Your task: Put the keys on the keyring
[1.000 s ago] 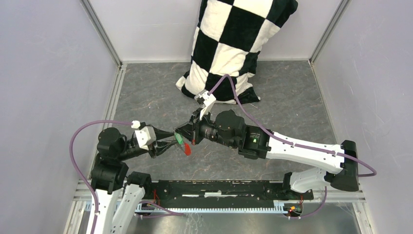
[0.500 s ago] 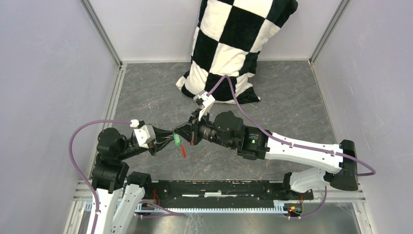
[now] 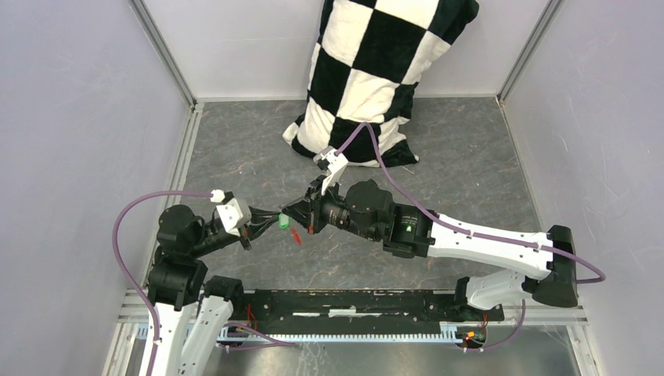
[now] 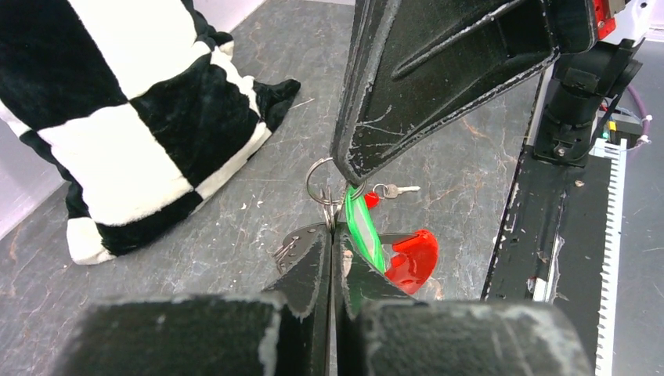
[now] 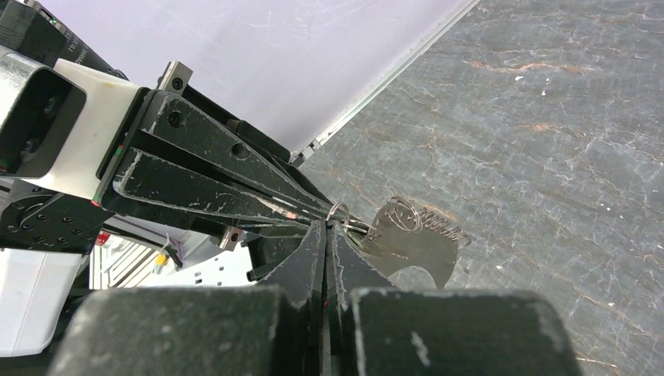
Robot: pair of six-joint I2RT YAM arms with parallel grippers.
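**Keyring (image 4: 308, 185) held in the air between two opposed jaws, above the desk (image 4: 235, 200).**
Your left jaws are clenched on the thin silver wire. Your right jaws are also pressed together, and their tips meet the top loop from the opposite side, though you cannot tell whether they actually pinch it. The wire loop lies directly between the two tips, so neither arm is nearer. The green key (image 4: 362, 227) tag hangs just beside the left tips, edge-on, with its long axis pointing down. The red-headed key (image 4: 371, 199) dangles just past it, its small metal blade lying roughly level and pointing away from the loop. The glossy, curved red fob (image 4: 413, 257) hangs lowest. You cannot tell whether the key is already threaded. Judged from this, your next move depends on opening the wire coil.
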